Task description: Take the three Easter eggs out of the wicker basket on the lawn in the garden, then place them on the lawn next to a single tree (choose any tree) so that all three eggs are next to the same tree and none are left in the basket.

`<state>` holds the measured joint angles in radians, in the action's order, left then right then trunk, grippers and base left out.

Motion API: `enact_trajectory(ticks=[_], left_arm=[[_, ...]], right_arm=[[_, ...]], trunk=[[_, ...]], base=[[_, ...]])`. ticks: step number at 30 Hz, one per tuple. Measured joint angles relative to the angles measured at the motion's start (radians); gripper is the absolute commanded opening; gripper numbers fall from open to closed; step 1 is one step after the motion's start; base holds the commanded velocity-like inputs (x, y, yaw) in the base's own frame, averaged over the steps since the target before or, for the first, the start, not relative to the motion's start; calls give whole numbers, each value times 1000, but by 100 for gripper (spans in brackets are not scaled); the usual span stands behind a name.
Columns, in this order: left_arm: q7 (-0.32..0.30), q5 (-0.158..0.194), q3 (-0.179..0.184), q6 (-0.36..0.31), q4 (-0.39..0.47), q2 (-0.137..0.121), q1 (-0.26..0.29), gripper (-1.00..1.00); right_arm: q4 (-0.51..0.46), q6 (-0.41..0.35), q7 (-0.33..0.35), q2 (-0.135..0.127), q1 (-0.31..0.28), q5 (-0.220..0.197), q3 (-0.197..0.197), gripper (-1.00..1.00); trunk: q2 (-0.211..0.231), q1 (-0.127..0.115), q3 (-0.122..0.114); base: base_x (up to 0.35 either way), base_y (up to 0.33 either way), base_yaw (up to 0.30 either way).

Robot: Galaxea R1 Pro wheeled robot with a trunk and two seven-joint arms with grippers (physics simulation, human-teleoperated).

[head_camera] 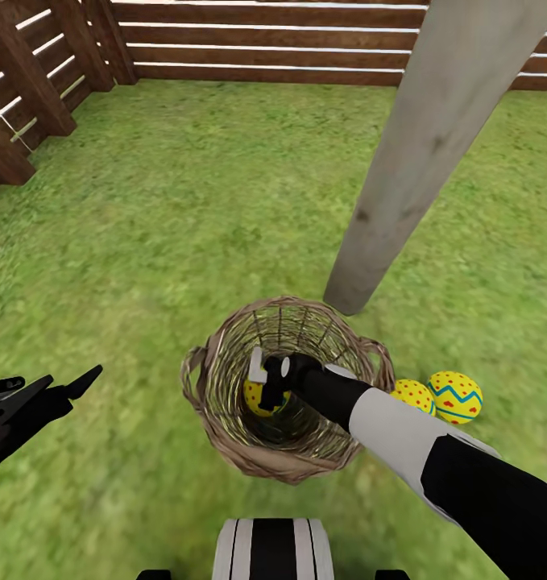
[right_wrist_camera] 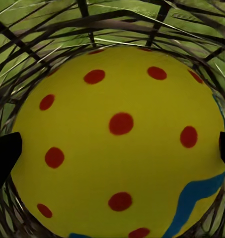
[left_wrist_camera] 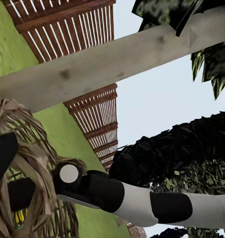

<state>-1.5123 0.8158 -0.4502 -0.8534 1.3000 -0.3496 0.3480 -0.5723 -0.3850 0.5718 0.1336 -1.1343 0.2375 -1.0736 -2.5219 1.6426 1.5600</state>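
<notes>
Right gripper: I had my right gripper reached down into the wicker basket at lower centre of the head view. Its two dark fingertips sat at either side of the last egg, spread wide enough to straddle it. I could not tell whether they pressed the shell yet or only flanked it.

Egg in basket: yellow with red dots and a blue zigzag, at the basket's bottom, close up in the right wrist view with woven twigs behind it.

Left gripper: my left gripper hung at the lower left edge of the head view, fingers spread, holding nothing, well apart from the basket.

Eggs already out: two eggs lay touching on the lawn at lower right of the head view, just beside the basket and near the foot of the tree.

Tree: a pale grey trunk rose from right of centre to the upper right, its base just beyond the basket's far rim.

Fence: brown slats ran across the top of the frame.

Progress: by my reckoning two of three eggs were done. Left to do was gripping the third, lifting it out and setting it by the same trunk.
</notes>
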Motion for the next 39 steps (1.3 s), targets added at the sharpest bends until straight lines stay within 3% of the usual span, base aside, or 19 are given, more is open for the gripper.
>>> enact_trajectory(ticks=[18,23,25,32,35,37,39], left_arm=[[4,-2,1,-1,-1,-2,0,100],[4,0,1,-1,-1,-2,0,100],[4,0,1,-1,0,-2,0,100],[4,0,1,-1,0,-2,0,100],[6,-1,1,-1,-1,-2,0,100],[6,-1,1,-1,-1,-2,0,100],[6,-1,1,-1,-1,-2,0,100]], right_arm=[[-4,-50,6,-9,0,-6,9,-100],[-56,-147,4,-16,0,-7,12,-100],[-78,-191,4,-29,0,-7,13,-100],[-132,-243,4,-73,0,-7,41,-100],[-260,-271,5,-133,0,-14,47,-100],[-337,-318,26,-174,0,-15,70,-100],[-400,-336,122,-214,1,-16,108,-100]], trunk=[[4,-8,-70],[5,-10,-89],[6,-11,-97],[7,-14,-124],[8,-16,-135],[9,-17,-143],[9,-18,-151]], base=[[-78,0,0],[-47,0,0],[-175,0,0],[-12,0,0],[0,0,0],[0,0,0],[0,0,0]])
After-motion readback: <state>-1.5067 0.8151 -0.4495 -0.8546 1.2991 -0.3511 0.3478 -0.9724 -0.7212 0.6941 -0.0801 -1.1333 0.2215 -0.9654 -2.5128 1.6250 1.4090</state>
